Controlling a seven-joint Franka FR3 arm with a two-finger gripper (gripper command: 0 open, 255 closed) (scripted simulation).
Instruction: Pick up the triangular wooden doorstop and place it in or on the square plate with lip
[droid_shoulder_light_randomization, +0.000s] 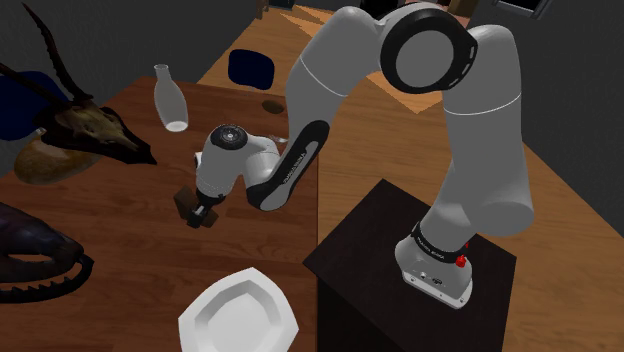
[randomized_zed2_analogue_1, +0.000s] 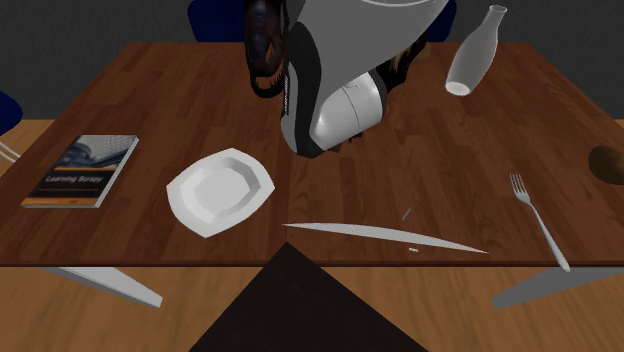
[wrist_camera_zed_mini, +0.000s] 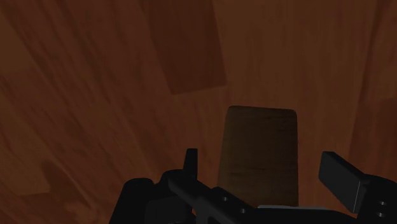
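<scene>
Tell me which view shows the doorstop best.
The wrist view: the brown doorstop sits large between the fingers of the open gripper. In the shoulder view it is a small dark lump at the gripper. In the second exterior view the arm covers that spot.
</scene>
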